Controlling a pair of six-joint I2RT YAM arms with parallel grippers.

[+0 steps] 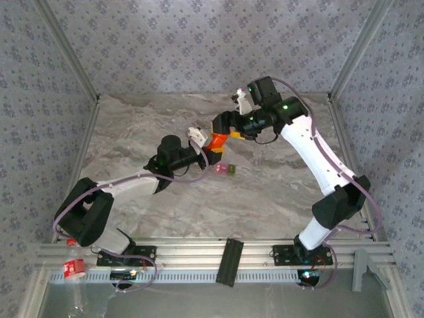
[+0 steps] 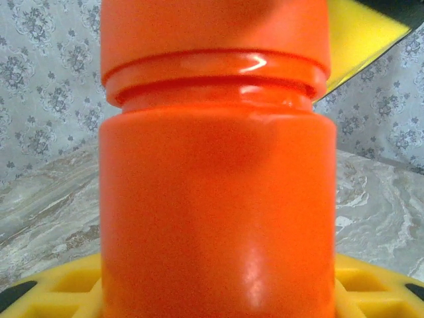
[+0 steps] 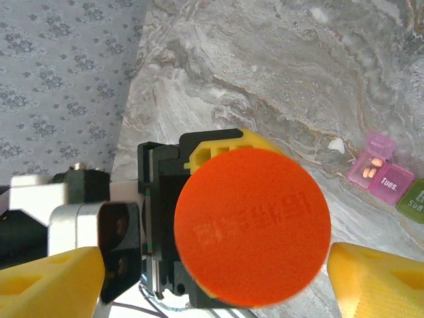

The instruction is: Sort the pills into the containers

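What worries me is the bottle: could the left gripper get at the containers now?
Probably not to grasp them: the left gripper is shut on the orange bottle, so its grip is taken, though the containers lie close beside it with seemingly nothing between.

**Marbled table enclosed by papered walls**

A grey-and-beige marbled tabletop (image 1: 265,199) is seen, enclosed on three sides by walls (image 1: 199,46) covered in pale grey floral wallpaper. Slanting aluminium posts (image 1: 66,50) are set at the far corners. A ribbed aluminium rail (image 1: 199,255) is fixed along the near edge. Soft, even light is cast, possibly from above.
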